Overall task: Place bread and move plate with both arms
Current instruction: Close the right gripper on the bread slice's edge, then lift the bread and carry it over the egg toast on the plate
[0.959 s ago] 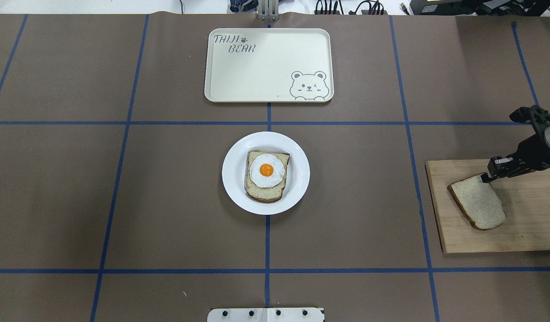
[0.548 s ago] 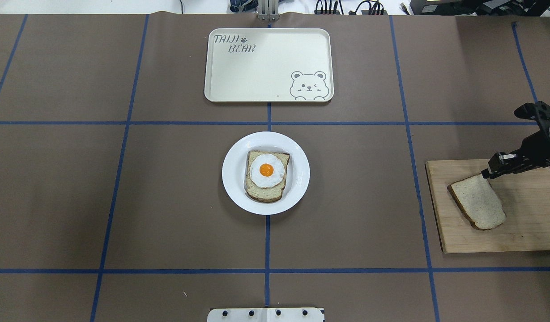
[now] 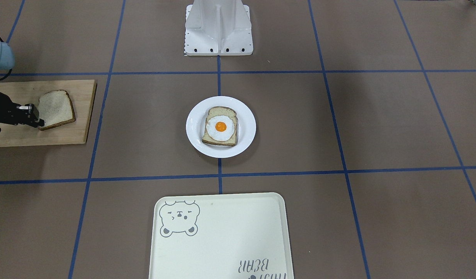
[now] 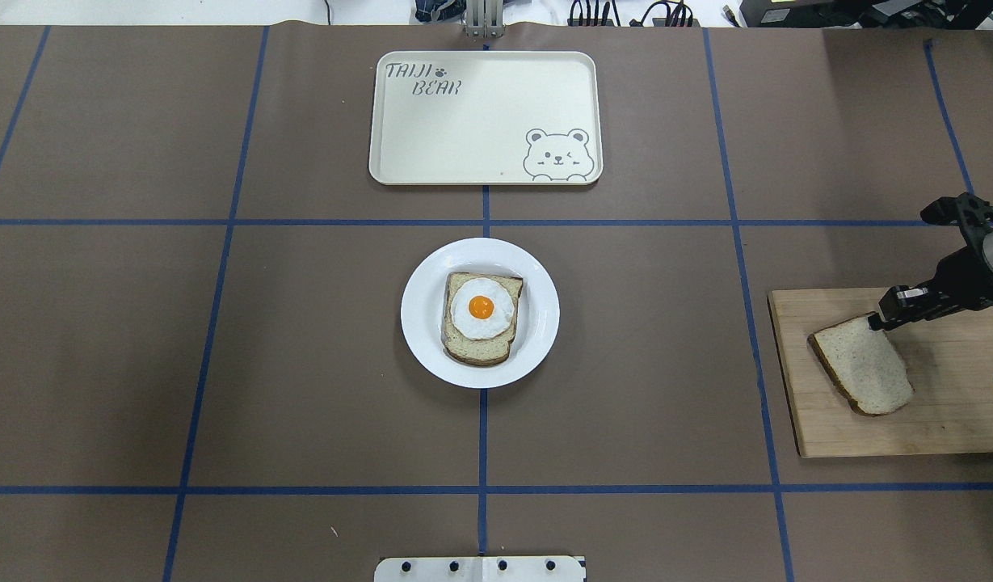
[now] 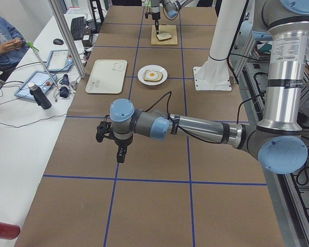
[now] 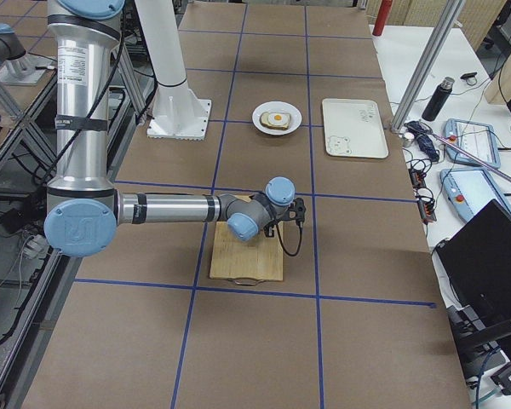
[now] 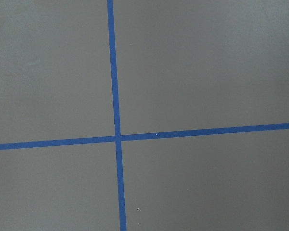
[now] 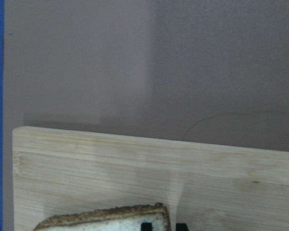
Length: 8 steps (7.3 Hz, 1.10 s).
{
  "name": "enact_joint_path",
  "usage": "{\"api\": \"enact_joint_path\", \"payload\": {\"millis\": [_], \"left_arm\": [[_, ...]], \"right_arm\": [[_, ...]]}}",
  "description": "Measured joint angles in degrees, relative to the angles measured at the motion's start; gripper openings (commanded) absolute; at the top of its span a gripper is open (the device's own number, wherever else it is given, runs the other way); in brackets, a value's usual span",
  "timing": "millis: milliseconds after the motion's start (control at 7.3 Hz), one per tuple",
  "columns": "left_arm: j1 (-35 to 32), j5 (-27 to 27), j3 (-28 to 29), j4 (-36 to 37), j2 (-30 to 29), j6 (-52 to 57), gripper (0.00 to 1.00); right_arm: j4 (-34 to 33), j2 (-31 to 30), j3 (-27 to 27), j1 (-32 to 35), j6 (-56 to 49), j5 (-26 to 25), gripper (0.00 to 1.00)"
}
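Observation:
The plain bread (image 4: 864, 368) lies on a wooden board (image 4: 948, 404) at the table's right end. My right gripper (image 4: 874, 322) is at the slice's far corner. In the right wrist view its two fingertips (image 8: 145, 226) stand close together on either side of that corner of the bread (image 8: 111, 219), partly open. The white plate (image 4: 423, 323) sits at the table's centre and bears a slice topped with a fried egg (image 4: 480, 311). My left gripper (image 5: 119, 154) hangs over bare table far to the left. It shows only in the exterior left view, so I cannot tell its state.
A cream bear tray (image 4: 484, 117) lies beyond the plate, on the far side. The robot's white base plate (image 4: 480, 570) is at the near edge. Blue tape lines cross the brown table cover.
The right gripper drew back slightly up and to the right, then came back down to the bread's corner. The bread and plate have not moved.

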Motion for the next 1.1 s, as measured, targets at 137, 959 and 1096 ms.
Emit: {"api": "enact_joint_path", "payload": {"millis": [137,959,1096], "left_arm": [[0.0,0.0,-0.3,0.0,0.1,0.0,0.99],[-0.1,-0.1,-0.9,0.0,0.3,0.0,0.99],[-0.1,-0.1,-0.9,0.0,0.3,0.0,0.99]], "right_arm": [[0.1,0.0,0.0,-0.2,0.0,0.0,0.31],[0.3,-0.6,0.0,-0.6,-0.2,0.4,0.00],[0.3,-0.7,0.3,-0.5,-0.2,0.8,0.00]]}}
